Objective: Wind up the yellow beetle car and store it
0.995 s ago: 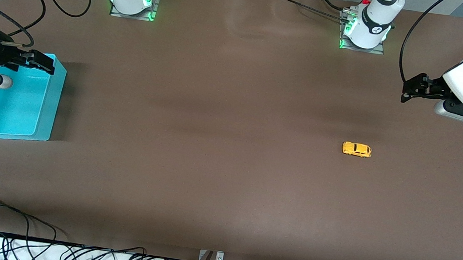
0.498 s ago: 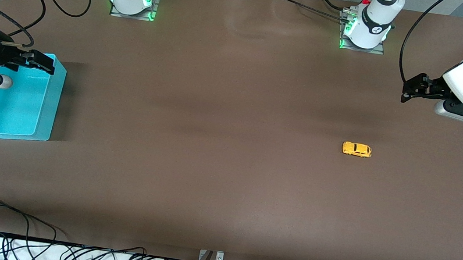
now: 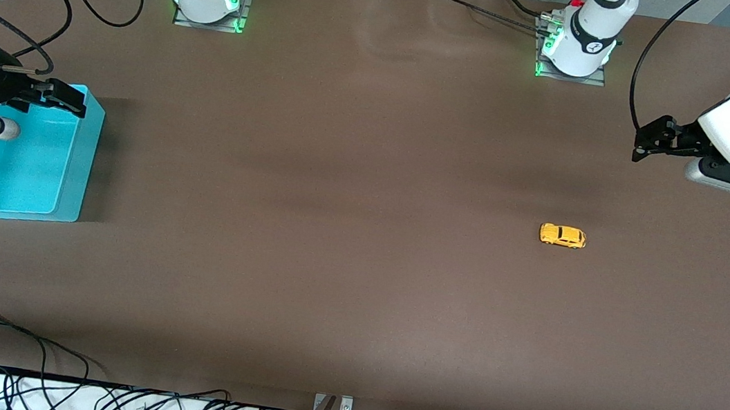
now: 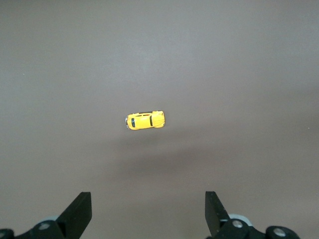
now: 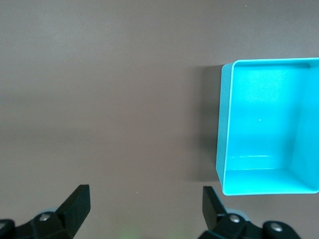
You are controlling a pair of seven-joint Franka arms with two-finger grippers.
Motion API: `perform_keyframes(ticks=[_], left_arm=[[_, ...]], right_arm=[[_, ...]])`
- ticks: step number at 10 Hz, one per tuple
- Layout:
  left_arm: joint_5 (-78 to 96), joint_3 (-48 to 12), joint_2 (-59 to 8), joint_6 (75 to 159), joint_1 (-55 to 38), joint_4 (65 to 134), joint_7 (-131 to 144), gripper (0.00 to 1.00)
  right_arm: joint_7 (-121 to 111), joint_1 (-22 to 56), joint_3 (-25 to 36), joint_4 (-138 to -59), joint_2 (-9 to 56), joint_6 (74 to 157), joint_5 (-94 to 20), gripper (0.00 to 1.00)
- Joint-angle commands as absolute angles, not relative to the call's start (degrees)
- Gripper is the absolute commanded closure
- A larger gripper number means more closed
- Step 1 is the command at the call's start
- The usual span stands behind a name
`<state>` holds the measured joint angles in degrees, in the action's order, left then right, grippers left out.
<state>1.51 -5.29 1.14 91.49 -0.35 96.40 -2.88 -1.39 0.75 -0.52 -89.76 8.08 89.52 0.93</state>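
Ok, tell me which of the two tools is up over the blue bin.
The right tool, open, at the right arm's end of the table, above the blue bin's rim. The left tool, also open, is over bare table near the yellow beetle car.

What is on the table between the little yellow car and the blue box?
Nothing. In the front view only bare brown table lies between the yellow car and the blue box.
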Motion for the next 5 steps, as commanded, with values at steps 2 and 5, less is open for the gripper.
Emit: perform_keyframes(ticks=[2,5], left_arm=[[2.7,-5.0,0.9,90.4,-0.6,95.6,-3.5,0.0],[2.7,-5.0,-1.7,90.4,-0.8,95.5,-11.7,0.0]], right_arm=[[-1.1,0.6,-0.6,-88.6,8.6,88.9,1.8,0.0],[-1.1,0.7,-0.6,-88.5,8.6,88.9,1.8,0.0]])
